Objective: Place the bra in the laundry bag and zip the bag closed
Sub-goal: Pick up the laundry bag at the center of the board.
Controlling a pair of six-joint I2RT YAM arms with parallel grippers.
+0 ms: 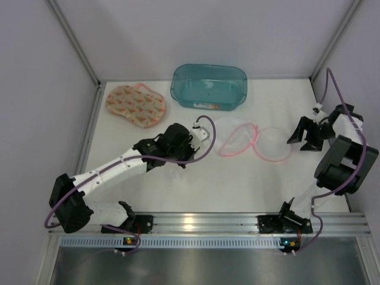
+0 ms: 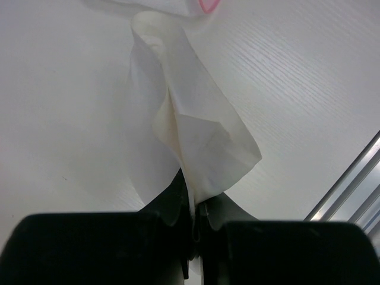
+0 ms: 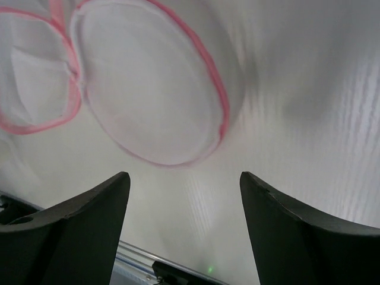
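1. Bra (image 1: 135, 105): a floral-patterned piece lying flat at the far left of the table (image 1: 237, 187), outside the bag and well apart from both arms.
2. Bag (image 1: 255, 142): white mesh with pink trim, lying near the middle of the table as two rounded panels side by side. In the right wrist view its pink-edged rims (image 3: 148, 89) meet at the upper left.
3. Bin (image 1: 209, 86): a clear teal tub at the far edge, between the bra and the bag and touching neither.
4. Left gripper (image 1: 193, 138): reaches to the left edge of the bag. In its wrist view the fingers (image 2: 172, 205) are clenched on a fold of white bag fabric (image 2: 196, 119), which rises from the table into the pinch.
5. Right gripper (image 1: 303, 138): stands just right of the bag. Its fingers (image 3: 77, 225) are spread wide and grasp nothing, with the bag's rim ahead of them.
6. Rail (image 1: 196, 222): a metal strip along the near edge that carries both arm bases.
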